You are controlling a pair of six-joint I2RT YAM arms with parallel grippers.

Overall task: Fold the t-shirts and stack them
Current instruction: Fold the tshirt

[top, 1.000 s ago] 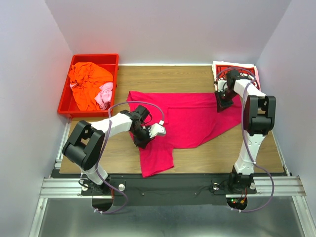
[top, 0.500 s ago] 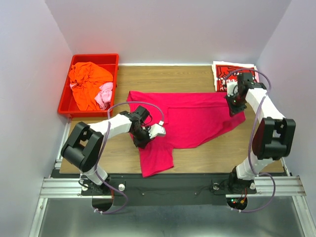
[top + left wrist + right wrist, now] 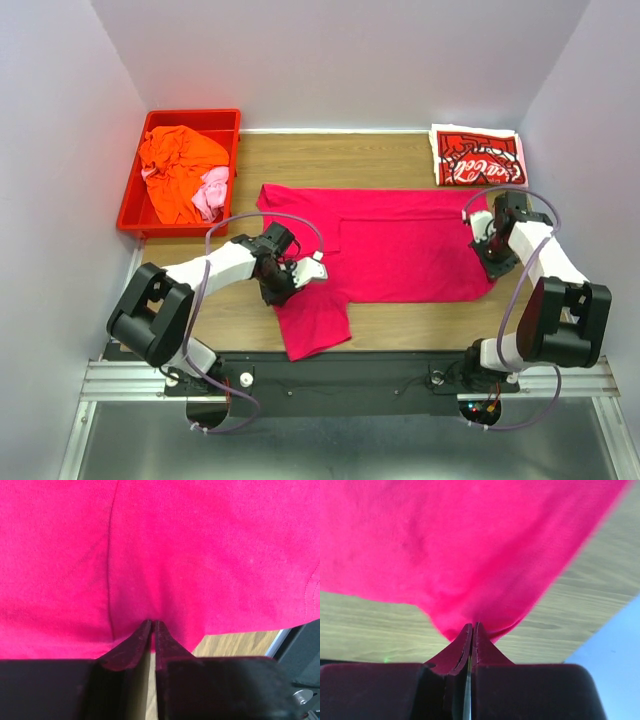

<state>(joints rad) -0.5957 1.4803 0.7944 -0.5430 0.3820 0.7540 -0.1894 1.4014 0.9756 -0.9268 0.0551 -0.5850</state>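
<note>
Table (image 3: 400,160) holds bin (image 3: 190,114), Coca-Cola shirt (image 3: 478,158); left gripper (image 3: 152,625), right gripper (image 3: 471,627) pinch magenta shirt (image 3: 400,245).

Only one bit of lettering we can actually read here: the white Coca-Cola script on the red panel of the folded red-and-white t-shirt (image 3: 478,157), which lies at the far right corner of the table (image 3: 380,160). From the top camera the script runs at a slant. Both wrist views show just the magenta t-shirt (image 3: 200,555), with nothing readable on it.
</note>
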